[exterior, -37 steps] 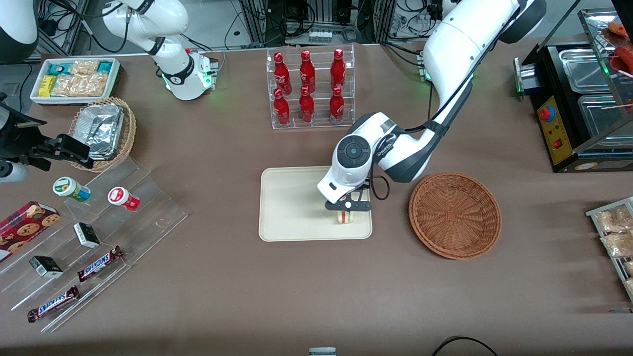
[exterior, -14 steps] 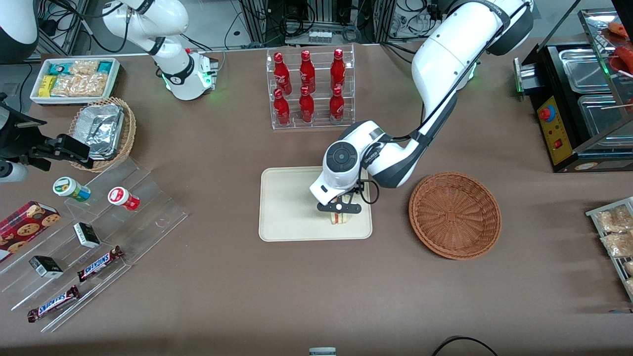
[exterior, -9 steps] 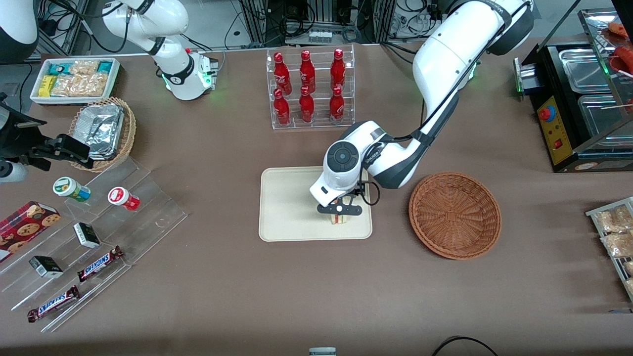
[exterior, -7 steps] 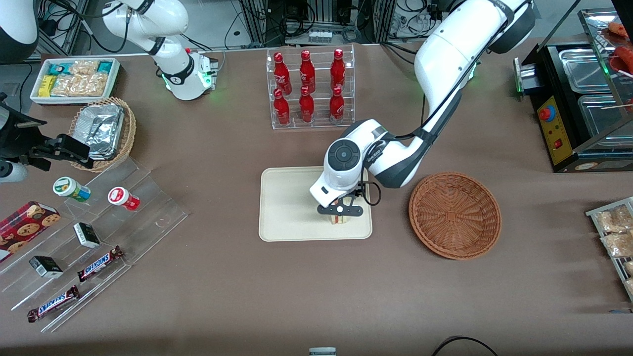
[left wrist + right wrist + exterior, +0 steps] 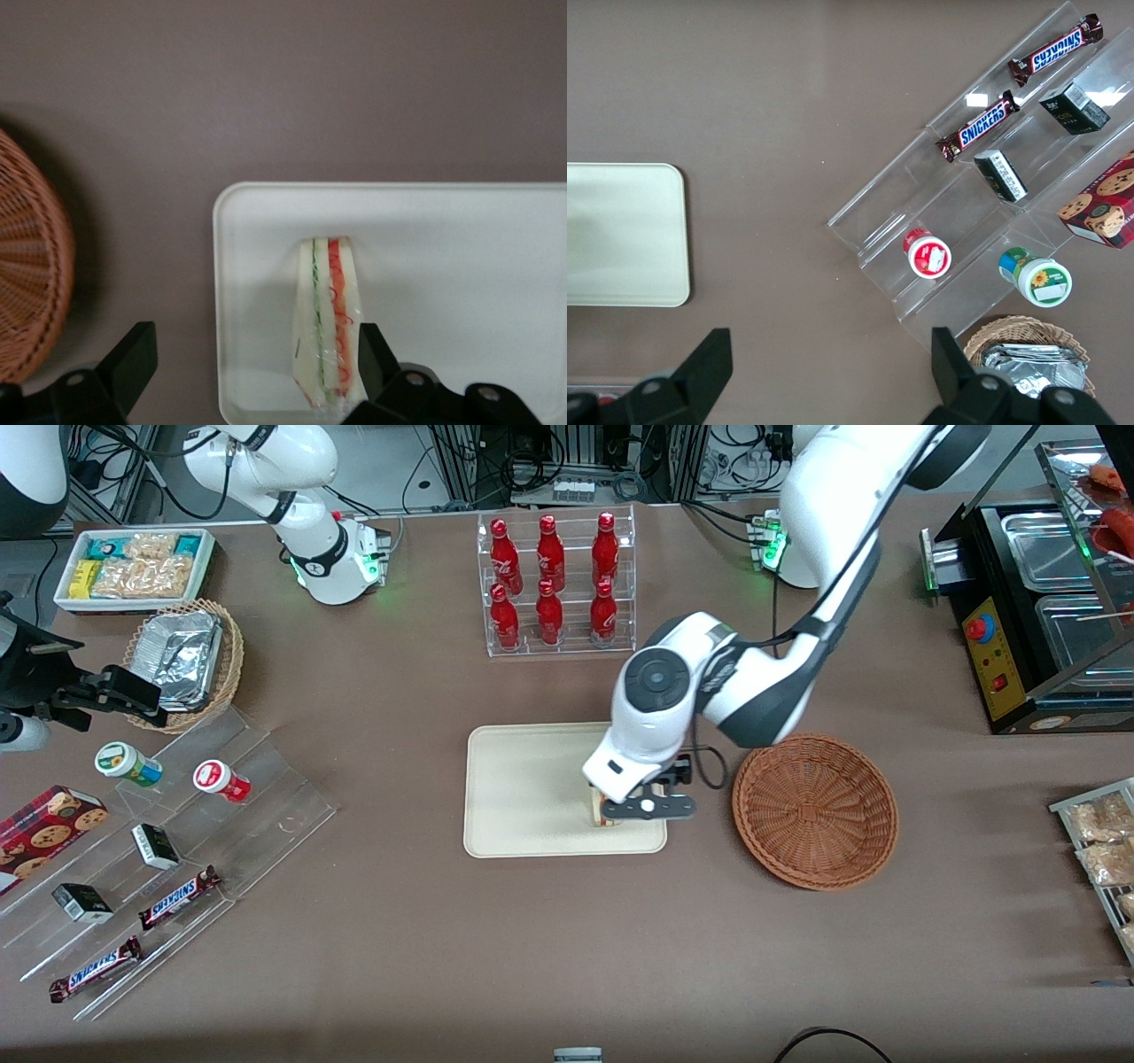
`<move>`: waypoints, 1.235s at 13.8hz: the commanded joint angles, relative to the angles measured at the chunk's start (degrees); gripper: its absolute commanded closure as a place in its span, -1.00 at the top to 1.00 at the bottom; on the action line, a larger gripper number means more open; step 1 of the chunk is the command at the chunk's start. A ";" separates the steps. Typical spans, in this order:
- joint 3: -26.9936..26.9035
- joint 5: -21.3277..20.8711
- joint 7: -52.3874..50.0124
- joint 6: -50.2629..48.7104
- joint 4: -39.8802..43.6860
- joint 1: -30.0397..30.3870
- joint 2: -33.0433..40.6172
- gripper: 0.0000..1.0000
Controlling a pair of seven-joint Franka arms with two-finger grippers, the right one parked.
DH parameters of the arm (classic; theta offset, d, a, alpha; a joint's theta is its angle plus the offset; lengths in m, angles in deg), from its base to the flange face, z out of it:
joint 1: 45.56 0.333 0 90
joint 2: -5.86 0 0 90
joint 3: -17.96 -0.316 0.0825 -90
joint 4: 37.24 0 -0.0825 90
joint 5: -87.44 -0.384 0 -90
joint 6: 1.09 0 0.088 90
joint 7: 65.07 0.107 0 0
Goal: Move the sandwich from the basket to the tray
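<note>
Sandwich (image 5: 326, 320): wrapped wedge, standing on edge on the tray (image 5: 523, 797), toward the tray edge nearest the basket (image 5: 815, 810). Gripper (image 5: 645, 808): above the tray's basket-side edge, fingers (image 5: 131, 357) spread wide, holding nothing, clear of the sandwich. Basket: on the brown worktop (image 5: 425, 939) just beside the tray, toward the working arm's end. Red bottle rack (image 5: 556, 584): mid-table, farther from the front camera. Cabling past the worktop's edge.

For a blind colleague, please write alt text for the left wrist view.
A wrapped sandwich lies on the cream tray, released, with the open gripper above it. The wicker basket sits empty beside the tray on the brown table.
</note>
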 commanded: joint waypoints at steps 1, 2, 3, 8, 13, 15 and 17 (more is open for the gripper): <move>-0.01 0.71 -0.97 -1.97 -0.22 2.09 2.93 1.00; -0.01 0.97 -0.88 -3.19 0.30 3.15 3.64 1.00; -0.01 0.97 -0.71 -5.03 1.35 4.29 4.08 1.00; -0.01 0.54 2.79 -12.78 4.79 9.48 7.06 1.00; -1.06 -0.34 7.82 -15.50 4.70 13.62 12.59 1.00; -0.98 -0.17 10.17 -18.05 4.79 15.45 13.75 1.00; -1.06 -0.17 12.81 -19.37 4.79 16.86 15.58 1.00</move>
